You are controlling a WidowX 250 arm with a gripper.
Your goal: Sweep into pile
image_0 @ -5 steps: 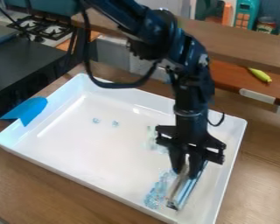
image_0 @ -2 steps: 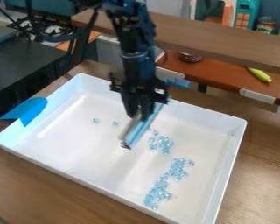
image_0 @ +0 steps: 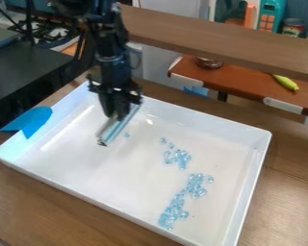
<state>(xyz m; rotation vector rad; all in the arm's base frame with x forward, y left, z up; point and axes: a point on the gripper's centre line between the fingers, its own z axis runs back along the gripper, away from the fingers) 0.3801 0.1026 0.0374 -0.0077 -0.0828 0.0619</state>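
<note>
The gripper is clamping what looks like a scraper over the white tray, near a stray bead. Strays are apparently needing collection; next, the blade should be sweeping them toward the bead clusters.

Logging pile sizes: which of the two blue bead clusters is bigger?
The lower bead cluster, near the white tray's bottom edge: it forms a long band, while the upper cluster is shorter and closer to the gripper.
</note>
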